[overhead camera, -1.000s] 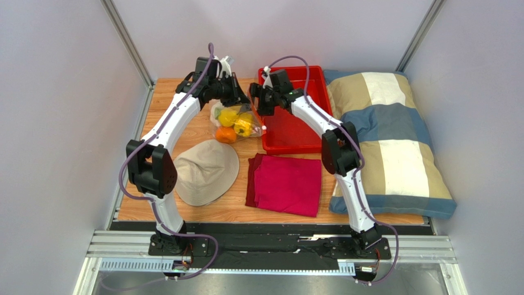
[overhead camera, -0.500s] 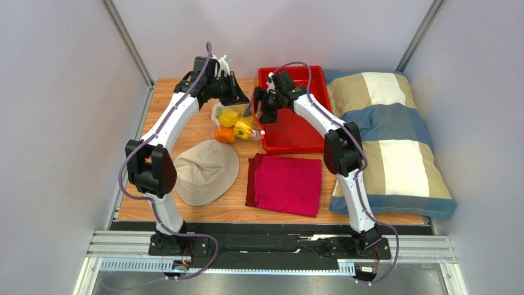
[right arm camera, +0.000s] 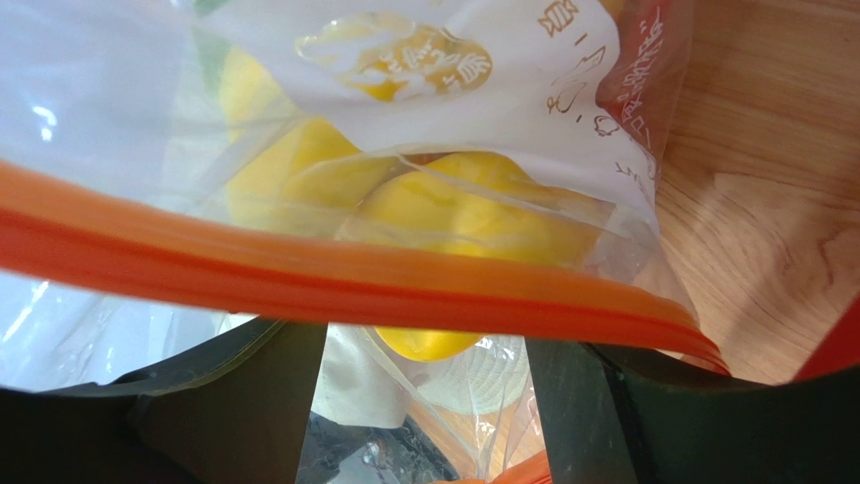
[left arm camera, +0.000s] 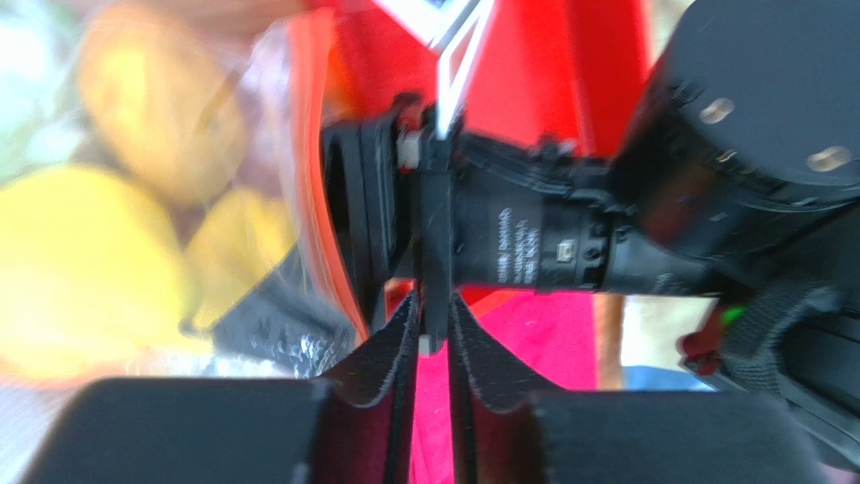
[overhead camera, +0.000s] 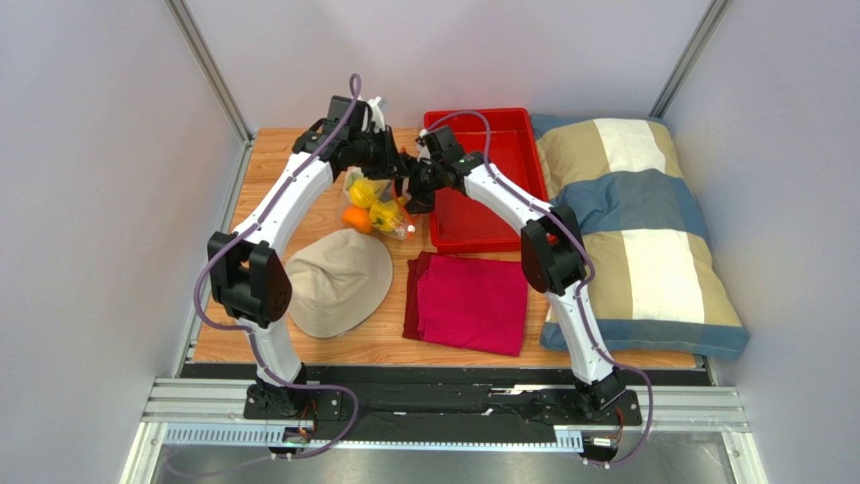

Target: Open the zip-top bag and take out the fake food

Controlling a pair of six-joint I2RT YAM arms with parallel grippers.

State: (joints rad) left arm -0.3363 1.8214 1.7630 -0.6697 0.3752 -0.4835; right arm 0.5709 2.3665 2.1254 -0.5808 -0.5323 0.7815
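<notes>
The zip-top bag (overhead camera: 377, 205) lies on the worktop (right arm camera: 767, 202) just left of the red tray (overhead camera: 517, 122). The fake food (right arm camera: 474, 217) is inside it: yellow pieces press against the film, and an orange (overhead camera: 355, 219) shows at the near end. Both arms meet over the bag's mouth, so the step in hand looks like parting the orange zip strip (right arm camera: 303, 270).

To do that well, each tool should probably take its own lip of the mouth, close to the strip and near its middle. Then the two should draw straight apart, with the bag kept low so the weight of the food anchors it. A pinch on both lips at once would only hold the seal shut.

The right tool (right arm camera: 424, 348) stands wide open. The strip runs across just ahead of its fingers with bag film in the gap, and nothing is clamped.

The left tool (left arm camera: 434, 318) shows only a narrow slit between its pads. That view is blurred, and the strip sits off to the left of the pads — whether they nip any film I cannot tell.
</notes>
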